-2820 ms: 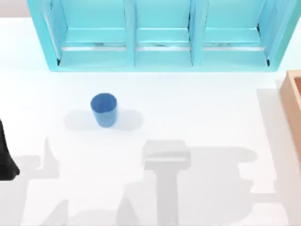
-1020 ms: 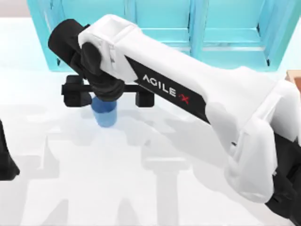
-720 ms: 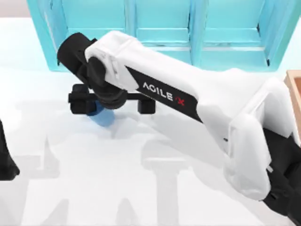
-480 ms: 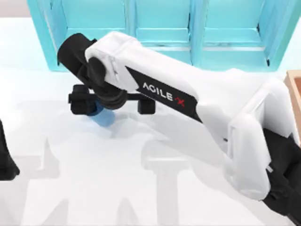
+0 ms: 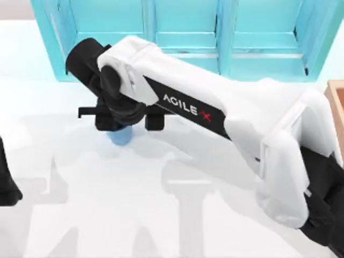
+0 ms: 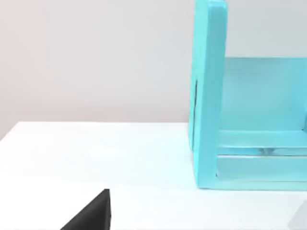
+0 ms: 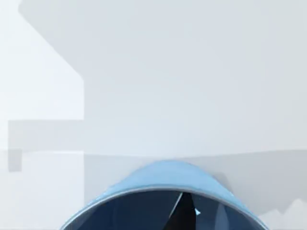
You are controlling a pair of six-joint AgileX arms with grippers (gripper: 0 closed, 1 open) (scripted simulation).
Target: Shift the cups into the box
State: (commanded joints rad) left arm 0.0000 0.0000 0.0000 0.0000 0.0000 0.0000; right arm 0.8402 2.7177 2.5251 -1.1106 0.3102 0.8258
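- White, plain and smooth, the tabletop [image 5: 161, 226] carries grey shadows of the arms along its near edge in the top view.
- The left arm sits parked at the tabletop's left edge, cut off by the frame so that just a black sliver of it shows; whether the left gripper is open or closed cannot be told. A black wedge in the left wrist view may be part of it.
- One plain blue tapered cup [image 5: 120, 135] stands upright on the tabletop, left of centre and towards the far edge. Most of it is hidden under the right arm's wrist in the top view, where just its lower wall peeks out.
- The right gripper [image 5: 123, 119] reaches across from the right side, its white link with white and red "AGILEX" lettering covering much of the middle. Its two black fingers [image 5: 153, 119] are partly drawn in but still apart, one at the blue cup's mouth and the other clear to its right, so the cup is not yet clamped.
- In the right wrist view the cup's rim [image 7: 163, 191] and dark inside fill the lower part, cut off by the frame, with a dark fingertip showing through it.
- One tan, wood-coloured box with thick raised walls [image 5: 336, 107] sits at the tabletop's right edge, well apart from the cup; only a strip of one wall is in frame.
- One big turquoise shelf unit with three bays [image 5: 185, 40] stands along the far edge, its top cut off.
- Behind it, the left wrist view shows a plain pale wall [image 6: 96, 62].
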